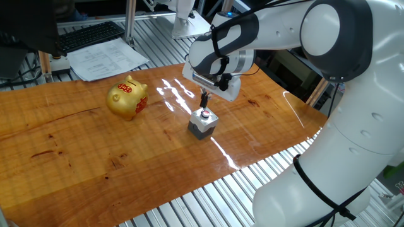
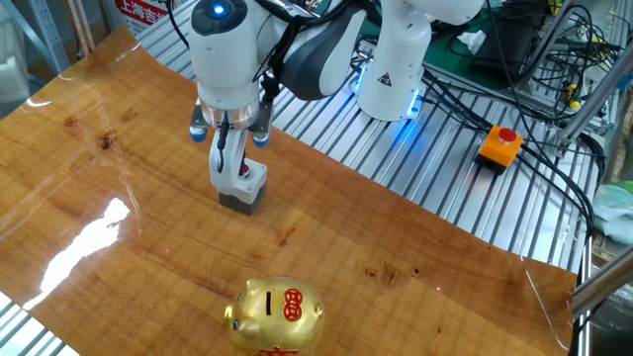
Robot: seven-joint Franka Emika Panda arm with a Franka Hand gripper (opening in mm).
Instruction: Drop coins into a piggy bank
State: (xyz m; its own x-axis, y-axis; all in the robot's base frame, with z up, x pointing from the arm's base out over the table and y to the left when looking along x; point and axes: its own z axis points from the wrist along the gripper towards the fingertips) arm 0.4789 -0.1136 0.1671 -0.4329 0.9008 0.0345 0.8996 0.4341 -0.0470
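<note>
The gold piggy bank point(image 1: 127, 98) stands on the wooden table, left of the arm; in the other fixed view point(image 2: 276, 314) it is at the near edge, its back slot showing. My gripper point(image 1: 203, 104) points straight down with its thin dark fingers close together, the tips right at the top of a small grey block point(image 1: 202, 123) with a red-dotted top. It also shows in the other fixed view point(image 2: 224, 176), above that block point(image 2: 242, 188). No coin shows between the fingers. The bank is well apart from the gripper.
Papers point(image 1: 107, 60) and a keyboard point(image 1: 88, 36) lie beyond the table's far edge. An orange box with a red button point(image 2: 498, 144) and cables lie on the ribbed metal surface point(image 2: 435, 178) beside the robot base point(image 2: 392, 79).
</note>
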